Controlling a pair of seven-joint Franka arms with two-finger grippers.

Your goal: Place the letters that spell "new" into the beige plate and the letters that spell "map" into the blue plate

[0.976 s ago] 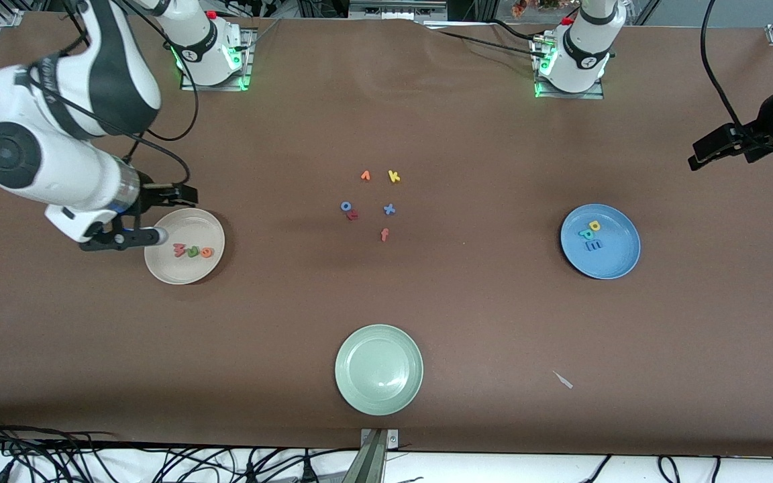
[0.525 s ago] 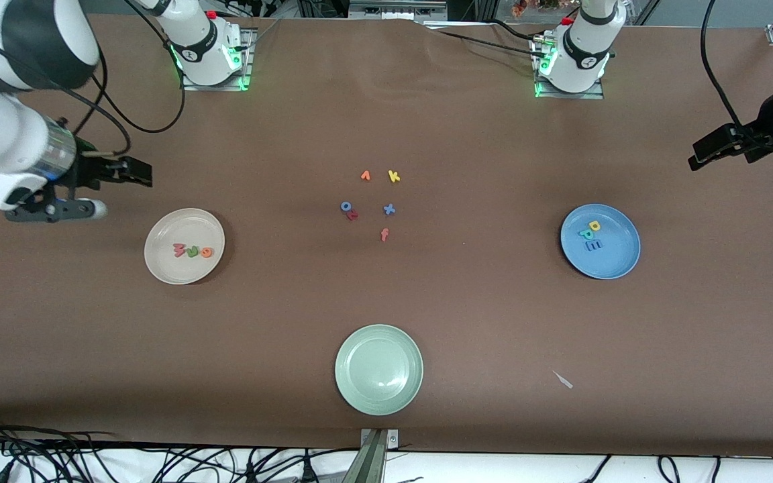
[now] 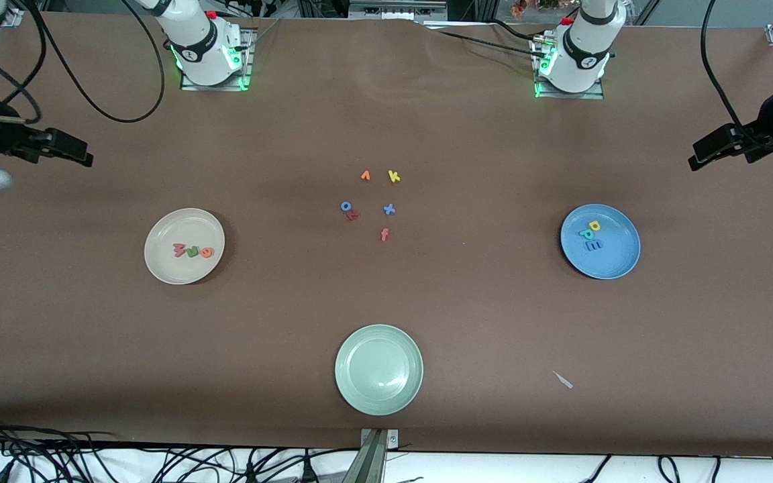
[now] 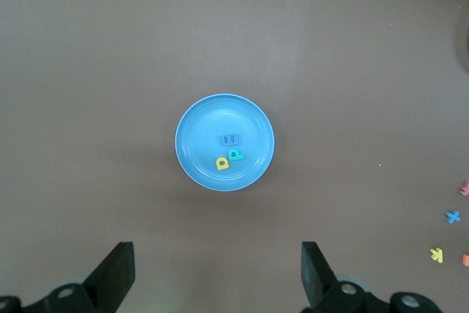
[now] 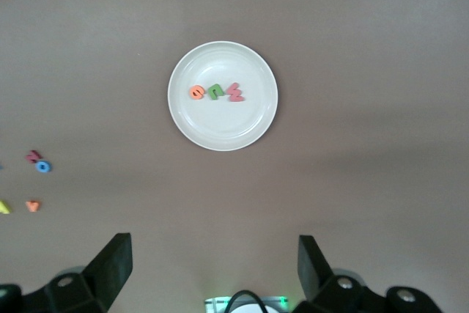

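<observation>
beige plate (image 3: 184, 245) holding the red-pink w (image 3: 179, 250), green n (image 3: 192, 252) and orange e (image 3: 207, 252) in a row, well apart from the right pincer (image 5: 212, 269), which hangs high at its end of the bench (image 3: 467, 322), fingers apart, empty. blue plate (image 3: 600, 241) holding the yellow a (image 3: 594, 226), teal p (image 3: 587, 234) and blue m (image 3: 592, 245), clustered, under the raised left pincer (image 4: 218, 276), likewise spread and empty. stray letters (image 3: 373, 201) lie mid-bench between both pincers; pale green plate (image 3: 378, 369) nearer the front camera. nothing blocks either plate.
</observation>
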